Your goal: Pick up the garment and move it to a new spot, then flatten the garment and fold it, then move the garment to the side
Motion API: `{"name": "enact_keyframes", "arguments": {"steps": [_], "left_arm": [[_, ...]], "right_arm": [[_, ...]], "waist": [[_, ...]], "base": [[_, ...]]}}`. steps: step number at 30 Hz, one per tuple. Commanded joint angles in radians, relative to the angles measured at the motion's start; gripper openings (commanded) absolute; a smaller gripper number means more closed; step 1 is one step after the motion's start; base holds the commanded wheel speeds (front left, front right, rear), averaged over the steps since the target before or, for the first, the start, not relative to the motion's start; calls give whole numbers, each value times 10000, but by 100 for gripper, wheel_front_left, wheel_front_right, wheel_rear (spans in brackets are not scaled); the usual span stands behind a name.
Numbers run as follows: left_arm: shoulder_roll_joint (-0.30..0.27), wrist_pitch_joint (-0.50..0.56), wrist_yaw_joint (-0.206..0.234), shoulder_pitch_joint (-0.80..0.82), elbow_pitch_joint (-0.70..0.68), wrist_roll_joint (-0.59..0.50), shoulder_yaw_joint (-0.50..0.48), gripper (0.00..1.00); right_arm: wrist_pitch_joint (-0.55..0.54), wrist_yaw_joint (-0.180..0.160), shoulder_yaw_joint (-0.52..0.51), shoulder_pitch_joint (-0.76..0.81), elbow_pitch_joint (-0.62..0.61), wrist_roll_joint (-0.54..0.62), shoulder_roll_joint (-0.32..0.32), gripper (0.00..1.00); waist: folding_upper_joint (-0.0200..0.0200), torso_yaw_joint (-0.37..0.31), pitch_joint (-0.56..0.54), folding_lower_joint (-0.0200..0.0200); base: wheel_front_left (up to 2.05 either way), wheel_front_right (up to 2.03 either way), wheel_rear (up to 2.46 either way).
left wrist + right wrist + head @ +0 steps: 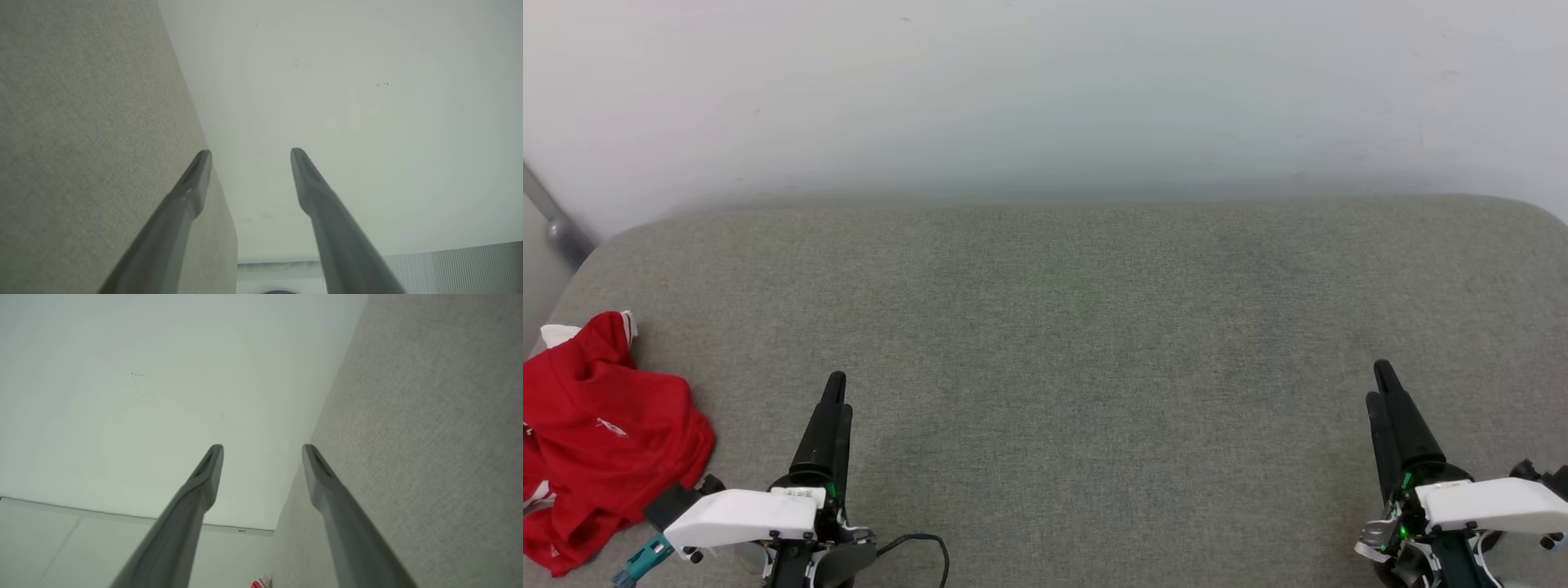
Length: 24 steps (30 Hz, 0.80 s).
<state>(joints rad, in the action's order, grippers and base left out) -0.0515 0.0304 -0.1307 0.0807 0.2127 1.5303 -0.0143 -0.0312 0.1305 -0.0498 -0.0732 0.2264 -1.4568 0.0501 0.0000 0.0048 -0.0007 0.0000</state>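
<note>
Wall (1045, 90): pale and plain, runs across the whole far side of the head view.

Padded surface (1078, 351): grey woven fabric with rounded far corners, spans left to right below the wall. The middle is bare weave.

Garment (600, 433): a crumpled red heap at the near left edge of the padded surface. A white piece with striped trim shows at its far end. No lettering can be read in this bunched state. It lies just left of the left arm's white wrist housing; contact cannot be judged. A small red-and-white scrap of it also shows at the bottom edge of the right wrist view (258, 584).

Left gripper (837, 392): near left, above the surface, fingers pointing to the far side. In the head view the two fingers overlap (seen edge-on). In its own wrist view (251, 153) the tips stand wide apart with nothing between them, only wall and grey fabric behind.

Right gripper (1380, 384): near right, well apart from the garment, fingers also pointing far. Its wrist view (262, 447) shows the tips spread wide and empty.

Metal bar (551, 220): grey, slants in at the far left edge.

Cable (927, 543): a thin black loop beside the left wrist.

Teal connector (645, 559): under the left wrist housing, at the near edge.
</note>
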Motion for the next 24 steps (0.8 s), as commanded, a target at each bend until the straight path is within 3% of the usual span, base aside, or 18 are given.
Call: {"name": "enact_keyframes", "arguments": {"steps": [1,12,24], "left_arm": [[-81,-121,-3,271,-266,-345,110,100],[-35,-567,-3,300,-363,-2433,297,100],[-48,-1001,-3,268,-287,-5219,584,100]], "right_arm": [[133,2,93,-155,-277,567,63,100],[580,2,198,-131,-557,3890,70,100],[1012,3,127,2,-456,6658,10,100]], "waist": [[0,11,-4,0],[0,72,-39,0],[0,137,-119,0]], "base": [[0,0,0],[0,0,0],[0,0,0]]}}
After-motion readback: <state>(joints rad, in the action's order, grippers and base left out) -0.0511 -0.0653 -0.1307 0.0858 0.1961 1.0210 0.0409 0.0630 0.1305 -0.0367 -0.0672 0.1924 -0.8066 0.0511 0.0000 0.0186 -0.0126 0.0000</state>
